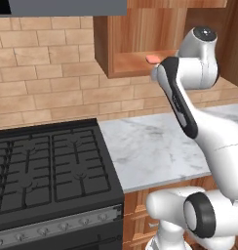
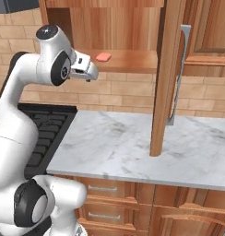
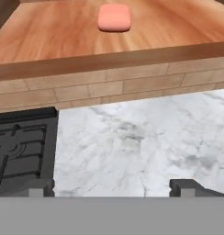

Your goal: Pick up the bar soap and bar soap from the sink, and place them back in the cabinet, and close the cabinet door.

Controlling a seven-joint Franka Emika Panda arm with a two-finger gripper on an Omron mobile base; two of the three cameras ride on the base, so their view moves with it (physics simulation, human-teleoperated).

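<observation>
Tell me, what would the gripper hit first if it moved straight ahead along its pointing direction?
Probably the marble counter: the open gripper points down at it, below the cabinet edge. Depth is unclear.

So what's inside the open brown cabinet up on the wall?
One pink bar soap lies flat on the cabinet floor. The arm hides part of the inside in the left base view, so more could sit there.

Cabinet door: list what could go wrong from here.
1. The door stands wide open, edge-on over the counter; a swing of the arm could clip it.
2. The pink soap lies near the shelf's front edge; a careless return could knock it off.
3. The end effector is open and empty, so the orange bar, probably still to fetch, could be forgotten before closing.
</observation>
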